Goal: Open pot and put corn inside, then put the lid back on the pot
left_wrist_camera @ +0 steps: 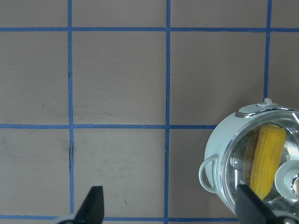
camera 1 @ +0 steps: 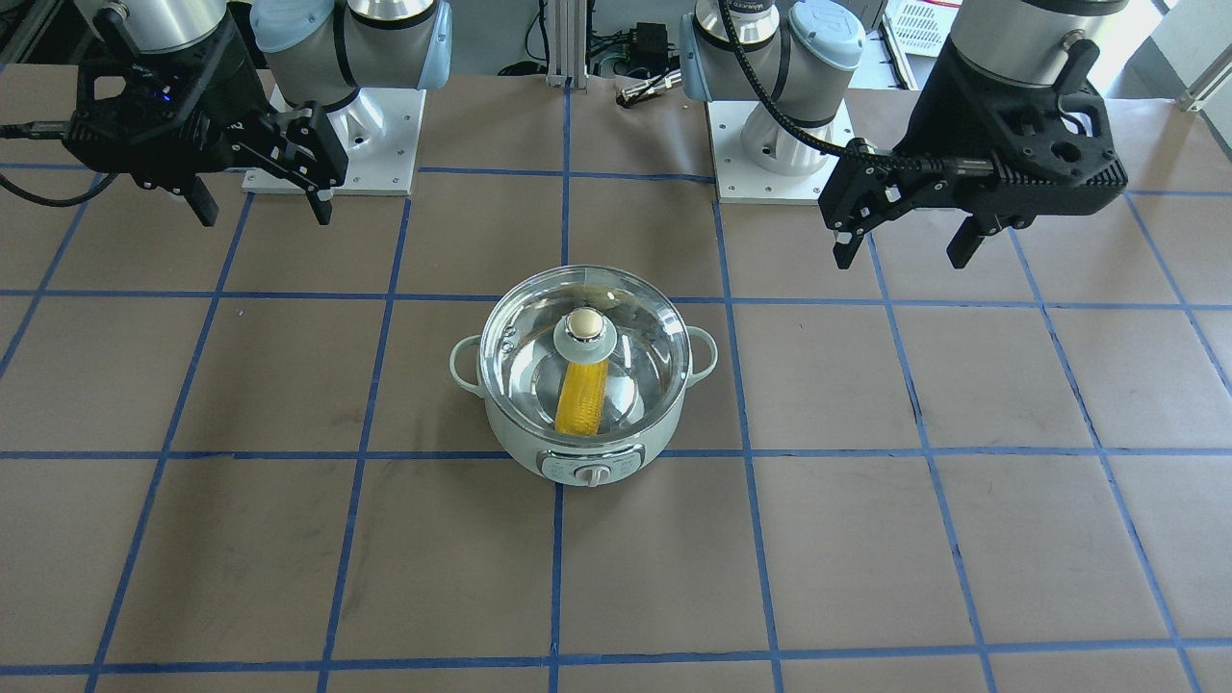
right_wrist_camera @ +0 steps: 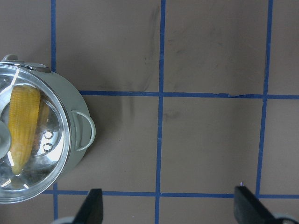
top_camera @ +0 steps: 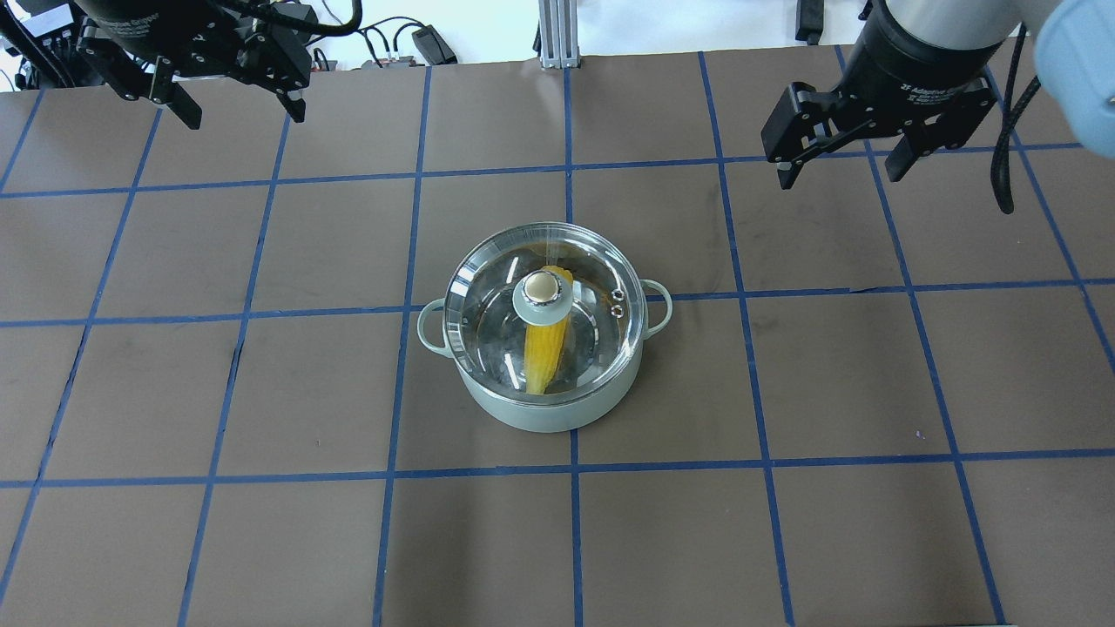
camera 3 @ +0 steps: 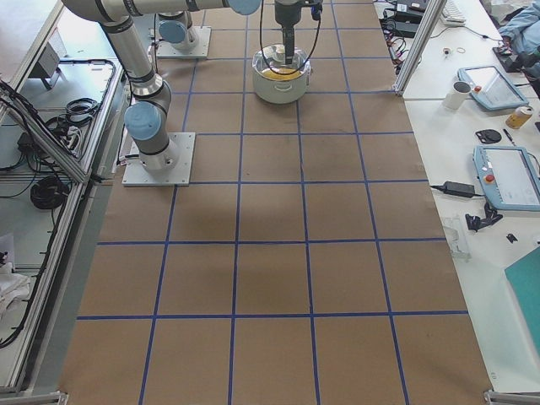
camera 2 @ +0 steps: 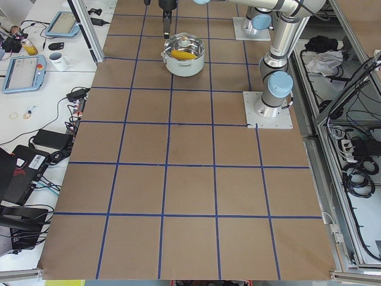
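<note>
The pale mint-green pot (camera 1: 520,433) stands at the middle of the table, control dial toward the operators' side. The glass lid (camera 1: 643,322) sits closed on it, cream knob (camera 1: 583,324) up. The yellow corn (camera 1: 581,399) lies inside, seen through the glass, also in the overhead view (top_camera: 544,353). My left gripper (top_camera: 244,113) is open and empty, raised well away from the pot on the robot's left. My right gripper (top_camera: 841,174) is open and empty, raised away on the other side. The pot shows at the edge of the left wrist view (left_wrist_camera: 219,149) and the right wrist view (right_wrist_camera: 74,116).
The brown table carries a blue tape grid (top_camera: 571,165). The arms' white base plates (camera 1: 332,144) (camera 1: 780,154) stand on the robot's side. A side bench with tablets and a mug (camera 2: 59,59) lies beyond the table edge.
</note>
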Available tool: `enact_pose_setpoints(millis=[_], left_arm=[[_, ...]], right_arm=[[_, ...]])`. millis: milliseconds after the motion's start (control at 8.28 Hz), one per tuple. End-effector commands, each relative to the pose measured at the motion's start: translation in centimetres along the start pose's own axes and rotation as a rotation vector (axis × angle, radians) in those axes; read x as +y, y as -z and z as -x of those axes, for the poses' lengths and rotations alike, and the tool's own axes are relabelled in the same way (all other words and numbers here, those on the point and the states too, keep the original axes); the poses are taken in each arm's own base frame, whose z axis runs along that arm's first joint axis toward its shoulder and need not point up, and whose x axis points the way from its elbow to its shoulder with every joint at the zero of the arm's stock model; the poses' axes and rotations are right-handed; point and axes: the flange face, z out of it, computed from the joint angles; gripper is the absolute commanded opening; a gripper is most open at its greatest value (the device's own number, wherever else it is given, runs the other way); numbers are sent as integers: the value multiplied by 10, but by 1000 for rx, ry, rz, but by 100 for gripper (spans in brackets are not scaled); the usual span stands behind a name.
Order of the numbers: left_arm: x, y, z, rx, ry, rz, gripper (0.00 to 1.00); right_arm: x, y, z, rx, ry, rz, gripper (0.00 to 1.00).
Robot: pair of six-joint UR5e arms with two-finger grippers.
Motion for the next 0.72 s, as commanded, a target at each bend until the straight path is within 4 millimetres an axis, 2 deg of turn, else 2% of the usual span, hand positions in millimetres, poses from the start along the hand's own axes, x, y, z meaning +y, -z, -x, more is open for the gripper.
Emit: enact_pose_setpoints(millis=[0, 362, 604], left_arm=[[-1, -4, 0, 0, 0, 8, 100], [-2, -5, 0, 0, 0, 11, 100], [-2, -5, 0, 0, 0, 11, 100]], right_arm=[[2, 1, -2, 0, 0, 2, 100], [1, 13, 7, 1, 3, -5, 100], [1, 12, 13, -2, 6, -4, 100]])
